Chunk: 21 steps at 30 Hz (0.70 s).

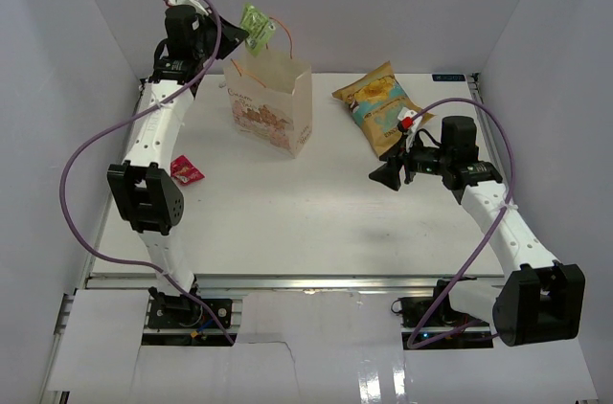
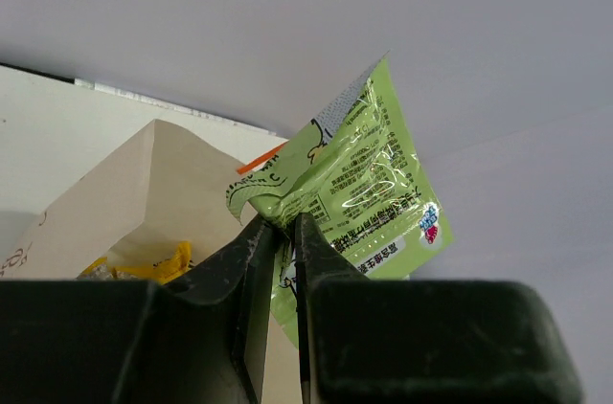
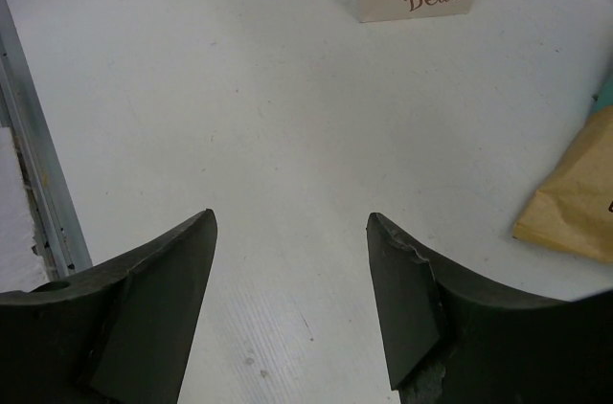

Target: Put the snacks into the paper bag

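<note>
My left hand (image 2: 278, 232) is clamped on the green packet (image 2: 364, 193) by its corner, over the paper bag (image 1: 273, 102) mouth, ready to drop. My right hand (image 3: 292, 222) is open and empty beside the crisp bag (image 1: 383, 102).

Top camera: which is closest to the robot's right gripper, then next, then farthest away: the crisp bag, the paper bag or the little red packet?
1. The crisp bag, lying just behind the right gripper on the right side.
2. The paper bag, standing at the back, left of the middle.
3. The red packet, far over on the left side.
</note>
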### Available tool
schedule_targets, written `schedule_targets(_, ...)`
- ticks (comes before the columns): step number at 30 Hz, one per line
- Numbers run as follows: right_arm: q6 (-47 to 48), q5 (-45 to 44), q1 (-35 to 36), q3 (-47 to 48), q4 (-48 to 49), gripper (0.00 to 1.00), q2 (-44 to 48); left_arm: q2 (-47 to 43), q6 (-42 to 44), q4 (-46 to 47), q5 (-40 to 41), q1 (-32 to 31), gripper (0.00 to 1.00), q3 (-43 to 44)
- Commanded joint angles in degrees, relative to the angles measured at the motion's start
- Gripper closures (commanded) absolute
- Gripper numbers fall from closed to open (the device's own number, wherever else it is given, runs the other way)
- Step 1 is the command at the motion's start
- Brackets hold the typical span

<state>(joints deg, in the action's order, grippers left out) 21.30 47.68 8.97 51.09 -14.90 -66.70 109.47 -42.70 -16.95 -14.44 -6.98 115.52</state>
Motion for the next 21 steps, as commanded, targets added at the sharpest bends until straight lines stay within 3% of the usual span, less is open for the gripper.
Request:
schedule_targets(1,0.5,-0.31,-0.53,-0.03,1.45,0.3,1.04,-1.98,3.23,-2.21,-0.24,-0.49,1.0,1.64)
schedule_targets(9,0.59,-0.48,-0.71,0.06,1.54,0.3,0.43,-2.07,6.57,-3.35,-0.42,-0.66,0.99,-2.93)
schedule_targets(12,0.59,-0.48,-0.8,0.41,1.45,0.3,0.08,-1.63,7.01,-3.44,-0.94,-0.84,0.93,-3.64)
schedule_targets(19,0.59,-0.66,-0.89,0.85,1.45,0.3,-0.1,-0.84,6.75,-4.32,-0.86,-1.19,0.64,-1.54)
schedule_targets(21,0.59,-0.66,-0.89,1.03,1.45,0.3,-0.19,-0.66,6.66,-4.84,-0.94,-1.19,0.6,-0.22)
